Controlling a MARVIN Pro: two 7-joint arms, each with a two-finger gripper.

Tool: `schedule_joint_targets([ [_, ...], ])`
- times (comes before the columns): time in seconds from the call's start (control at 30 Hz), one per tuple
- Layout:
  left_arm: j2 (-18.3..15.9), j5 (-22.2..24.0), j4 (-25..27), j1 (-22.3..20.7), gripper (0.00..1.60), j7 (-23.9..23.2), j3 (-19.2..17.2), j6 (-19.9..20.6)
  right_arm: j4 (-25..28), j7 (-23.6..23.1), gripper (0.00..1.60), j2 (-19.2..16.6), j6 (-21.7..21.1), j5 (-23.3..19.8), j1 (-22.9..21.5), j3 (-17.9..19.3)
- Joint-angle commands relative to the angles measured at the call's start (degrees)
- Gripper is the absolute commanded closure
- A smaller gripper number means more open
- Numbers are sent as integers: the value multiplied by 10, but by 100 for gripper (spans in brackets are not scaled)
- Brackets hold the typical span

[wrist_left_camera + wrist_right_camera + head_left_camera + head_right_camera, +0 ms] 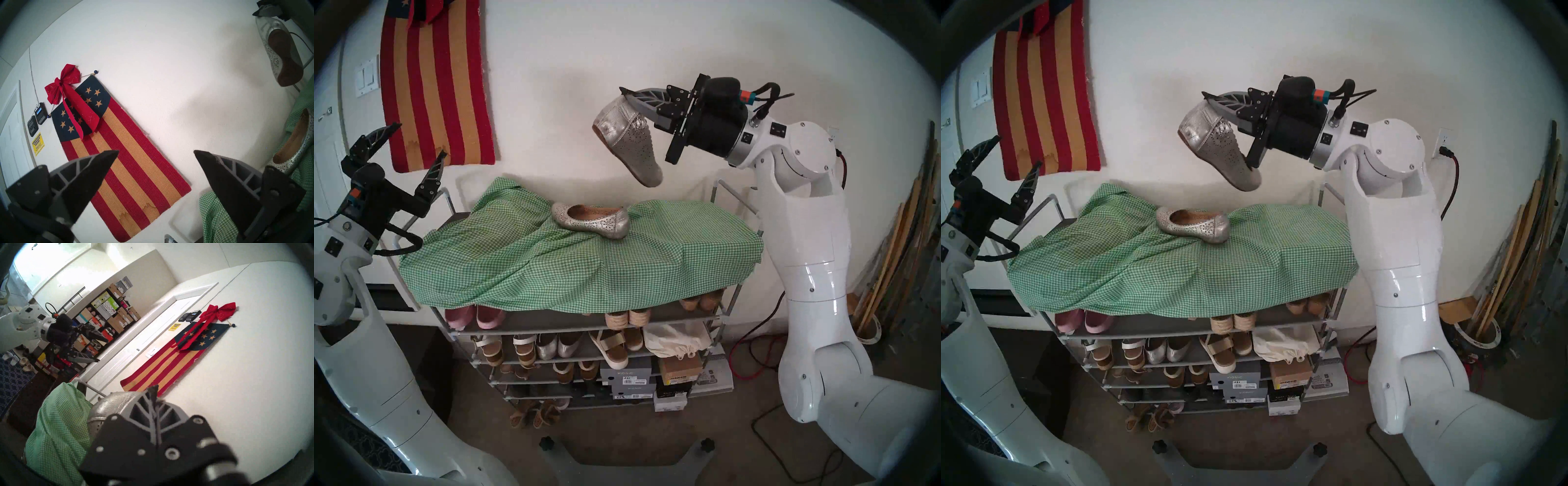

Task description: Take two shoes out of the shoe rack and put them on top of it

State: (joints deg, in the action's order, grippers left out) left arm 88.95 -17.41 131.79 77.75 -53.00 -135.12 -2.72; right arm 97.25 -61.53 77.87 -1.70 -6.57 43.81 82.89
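Observation:
One perforated silver flat [590, 220] [1193, 224] lies on its sole on the green checked cloth [578, 258] that covers the top of the grey shoe rack [714, 315]. My right gripper [628, 96] [1210, 100] is shut on the heel of the second perforated silver flat [629, 146] [1219, 149], which hangs toe-down in the air above the rack's right half. In the left wrist view its brown sole [285, 57] shows, and the lying flat [292, 144] too. My left gripper [419, 142] [156, 152] is open and empty, raised left of the rack.
Lower shelves hold pink slip-ons [473, 315], plain silver flats [556, 346], sandals, a cloth bag and shoe boxes [626, 376]. A striped flag [432, 85] hangs on the wall behind. Boards [897, 258] lean at the right, with a red cable [751, 353] on the floor.

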Motion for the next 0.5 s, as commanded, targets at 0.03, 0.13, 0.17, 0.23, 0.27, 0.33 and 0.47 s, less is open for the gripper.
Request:
schedule_joint_targets([
  [0.03, 0, -1, 1, 0, 0, -1, 1, 1, -84, -44, 160, -33, 34, 54, -77, -18],
  [0.13, 0, -1, 1, 0, 0, -2, 1, 1, -115, -57, 160, -49, 52, 71, -87, -20],
  [0.17, 0, -1, 1, 0, 0, -2, 1, 1, -119, -58, 160, -53, 56, 74, -85, -18],
  [0.23, 0, -1, 1, 0, 0, -2, 1, 1, -130, -57, 160, -59, 64, 84, -82, -11],
  [0.27, 0, -2, 1, 0, 0, -2, 0, 1, -134, -57, 160, -63, 68, 86, -80, -7],
  [0.33, 0, -2, 1, 0, 0, -2, 0, 1, -141, -57, 160, -70, 76, 91, -75, 0],
  [0.47, 1, -2, 1, -1, 0, -3, 0, 1, -148, -63, 160, -75, 92, 91, -69, 13],
])
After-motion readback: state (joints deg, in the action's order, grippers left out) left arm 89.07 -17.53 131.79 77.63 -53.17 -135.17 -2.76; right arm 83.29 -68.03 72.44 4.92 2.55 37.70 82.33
